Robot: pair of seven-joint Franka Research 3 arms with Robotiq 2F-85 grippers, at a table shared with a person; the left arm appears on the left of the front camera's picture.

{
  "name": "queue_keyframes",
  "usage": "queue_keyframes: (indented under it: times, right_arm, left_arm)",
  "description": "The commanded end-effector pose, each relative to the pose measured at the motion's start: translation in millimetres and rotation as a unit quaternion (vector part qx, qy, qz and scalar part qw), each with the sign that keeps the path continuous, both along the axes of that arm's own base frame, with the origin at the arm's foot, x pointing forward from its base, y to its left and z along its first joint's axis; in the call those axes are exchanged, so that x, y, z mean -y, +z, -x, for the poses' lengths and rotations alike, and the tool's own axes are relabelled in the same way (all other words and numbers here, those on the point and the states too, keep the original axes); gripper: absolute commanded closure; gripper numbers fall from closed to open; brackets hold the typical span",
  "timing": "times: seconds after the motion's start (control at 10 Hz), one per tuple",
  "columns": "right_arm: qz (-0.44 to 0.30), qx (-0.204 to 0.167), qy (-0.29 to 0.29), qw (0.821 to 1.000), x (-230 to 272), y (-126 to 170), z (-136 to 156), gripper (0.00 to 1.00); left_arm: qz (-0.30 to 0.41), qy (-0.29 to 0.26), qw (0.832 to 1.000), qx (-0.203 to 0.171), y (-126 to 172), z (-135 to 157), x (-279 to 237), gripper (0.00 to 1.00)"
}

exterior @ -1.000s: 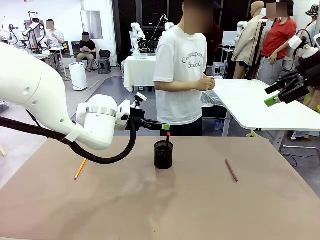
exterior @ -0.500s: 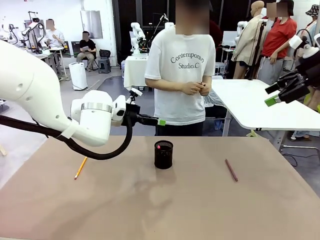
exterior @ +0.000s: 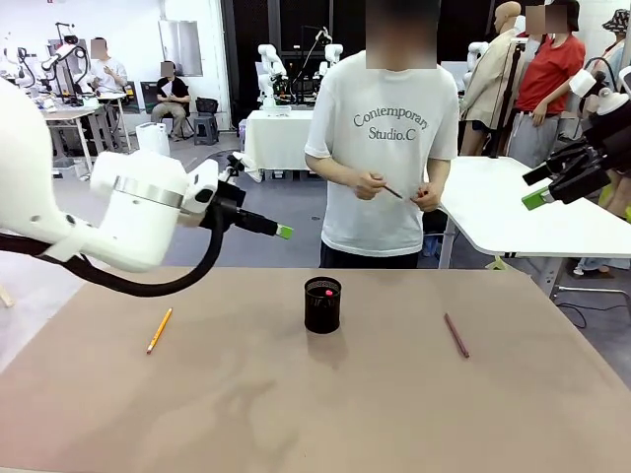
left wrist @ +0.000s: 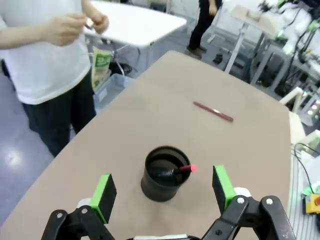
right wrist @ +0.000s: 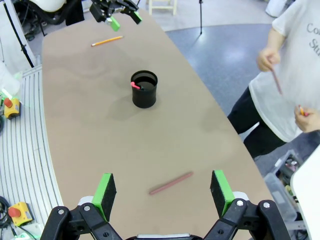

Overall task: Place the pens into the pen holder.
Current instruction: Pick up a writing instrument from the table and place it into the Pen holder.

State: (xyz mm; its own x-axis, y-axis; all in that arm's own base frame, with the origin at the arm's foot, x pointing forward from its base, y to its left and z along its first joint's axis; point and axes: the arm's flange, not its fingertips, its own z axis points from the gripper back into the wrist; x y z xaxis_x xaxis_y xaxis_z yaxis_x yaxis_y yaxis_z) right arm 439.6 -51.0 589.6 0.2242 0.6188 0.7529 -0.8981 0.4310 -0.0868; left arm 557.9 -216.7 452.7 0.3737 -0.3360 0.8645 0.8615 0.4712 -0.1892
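Table (exterior: 296,414) – flat, matte, tan-brown top, rounded edge on the wrist views.

Pen holder (exterior: 322,304) (left wrist: 165,173) (right wrist: 144,89) – small black cylindrical mesh cup, upright near the table's middle. Inside it leans a thin black pen with a red-pink end (exterior: 317,291) (left wrist: 175,171) (right wrist: 136,86); the pink tip rests near the rim.

Yellow-orange pencil (exterior: 159,330) (right wrist: 107,40) – slim, lying flat on the robot's left part of the table, well apart from the cup.

Dark reddish-brown pen (exterior: 455,335) (left wrist: 213,111) (right wrist: 170,183) – slim, lying flat on the robot's right part, also well apart from the cup.

Left gripper (exterior: 284,232) (left wrist: 163,190) – black fingers, green pads spread wide, nothing between them; raised above the table, on the left side of the cup.

Right gripper (exterior: 537,192) (right wrist: 163,192) – pads likewise spread wide and empty, held high off the table's right end.

Person in a white printed T-shirt at the far edge – one hand (exterior: 367,184) holds a thin dark stick (exterior: 392,191).
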Motion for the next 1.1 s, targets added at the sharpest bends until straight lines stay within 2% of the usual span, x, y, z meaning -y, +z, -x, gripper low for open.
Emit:
queue_keyframes:
  times: [0.0, 0.3, 0.4, 0.5, 0.6, 0.7, 0.9, 1.0]
  right_arm:
    - [-0.007, 0.006, 0.003, 1.0, -1.3, 1.3, -0.4, 0.0]
    - [-0.007, 0.006, 0.003, 1.0, -1.3, 1.3, -0.4, 0.0]
    - [-0.007, 0.006, 0.003, 1.0, -1.3, 1.3, -0.4, 0.0]
    - [-0.007, 0.006, 0.003, 1.0, -1.3, 1.3, -0.4, 0.0]
    - [-0.007, 0.006, 0.003, 1.0, -1.3, 1.3, -0.4, 0.0]
    - [-0.007, 0.006, 0.003, 1.0, -1.3, 1.3, -0.4, 0.0]
    - [-0.007, 0.006, 0.003, 1.0, -1.3, 1.3, -0.4, 0.0]
    - [-0.007, 0.006, 0.003, 1.0, -1.3, 1.3, -0.4, 0.0]
  left_arm:
    - [-0.028, 0.004, 1.0, -0.007, 22.1, 14.8, -17.1, 0.0]
    - [-0.033, -0.017, 0.999, -0.027, 32.4, 22.8, -29.8, 0.0]
    - [-0.036, -0.016, 0.999, -0.037, 44.9, 24.2, -47.1, 0.0]
    - [-0.055, -0.003, 0.997, -0.055, 56.8, 35.4, -62.4, 0.0]
    - [-0.07, 0.004, 0.996, -0.056, 68.8, 48.3, -74.7, 0.0]
    - [-0.081, -0.003, 0.994, -0.068, 85.3, 53.9, -92.2, 0.0]
    - [-0.126, 0.036, 0.988, -0.081, 112.4, 62.8, -127.1, 0.0]
    - [-0.139, 0.051, 0.987, -0.067, 128.0, 71.6, -138.3, 0.0]
